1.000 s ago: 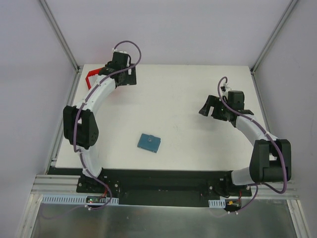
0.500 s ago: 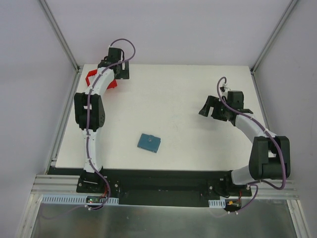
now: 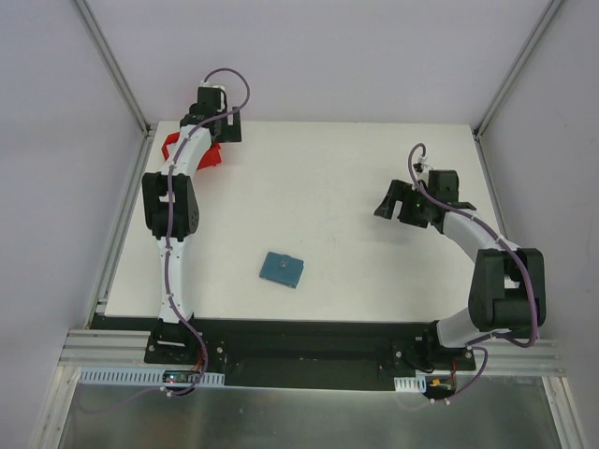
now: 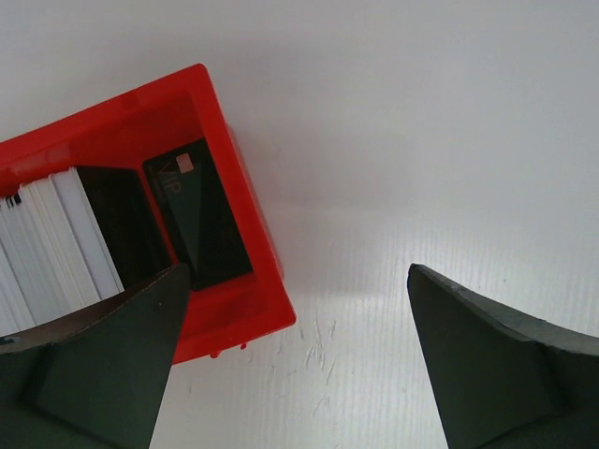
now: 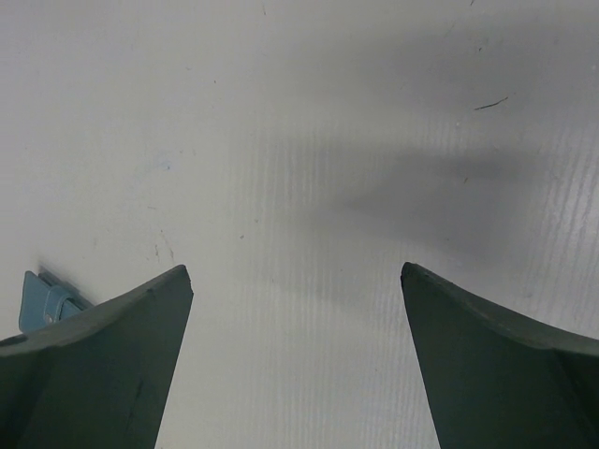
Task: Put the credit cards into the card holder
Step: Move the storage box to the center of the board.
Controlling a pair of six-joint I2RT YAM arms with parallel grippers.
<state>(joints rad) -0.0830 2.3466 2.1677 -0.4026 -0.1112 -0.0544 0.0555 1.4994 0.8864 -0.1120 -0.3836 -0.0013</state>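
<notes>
The credit cards stand in a red bin [image 4: 239,201] at the table's far left corner: several white cards [image 4: 51,248] and dark grey ones, the foremost dark card [image 4: 198,213] leaning at the bin's near end. My left gripper [image 4: 298,271] is open and empty above the bin's corner, its left finger [image 4: 103,365] over the bin and its right finger over bare table. In the top view it [image 3: 217,136] hovers by the bin [image 3: 174,146]. The teal card holder [image 3: 281,269] lies shut near the table's front middle; its corner shows in the right wrist view [image 5: 42,297]. My right gripper [image 3: 387,206] is open and empty above the table.
The white table [image 3: 328,187] is walled by grey panels with metal frame posts at the back corners. The left arm stretches along the left edge. The bin sits close to the left and back edges.
My left arm has straightened and reached farther toward the back left corner, bringing its gripper over the red bin. The right arm and the card holder have barely moved.
</notes>
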